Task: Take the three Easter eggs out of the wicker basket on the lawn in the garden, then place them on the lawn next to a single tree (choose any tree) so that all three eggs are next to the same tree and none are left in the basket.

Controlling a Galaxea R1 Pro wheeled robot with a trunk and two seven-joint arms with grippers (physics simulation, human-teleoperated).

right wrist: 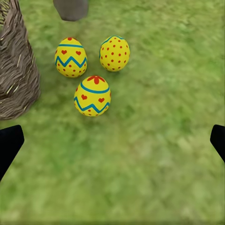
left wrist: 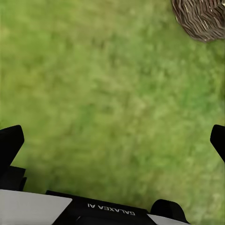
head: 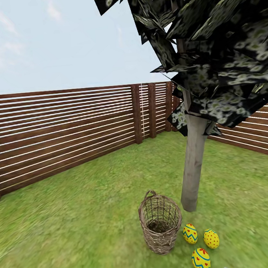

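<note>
Left end effector point(left wrist: 112, 140) hangs over bare lawn point(head: 68, 221), fingers spread wide, nothing in it; the wicker basket point(head: 160, 225) stands empty at ten o'clock from the eggs; all three Easter eggs point(head: 202, 241) sit clustered on the grass at the tree point(head: 193, 161), around its five o'clock; right end effector point(right wrist: 112, 140) is released too, hovering above them.

The lawn point(head: 68, 221) of mottled green grass carries the wicker basket point(head: 160, 224), upright. The tree point(head: 192, 165) trunk rises at the basket's two o'clock. Three Easter eggs point(head: 201, 242) lie clustered at its four o'clock, beside the trunk.
</note>
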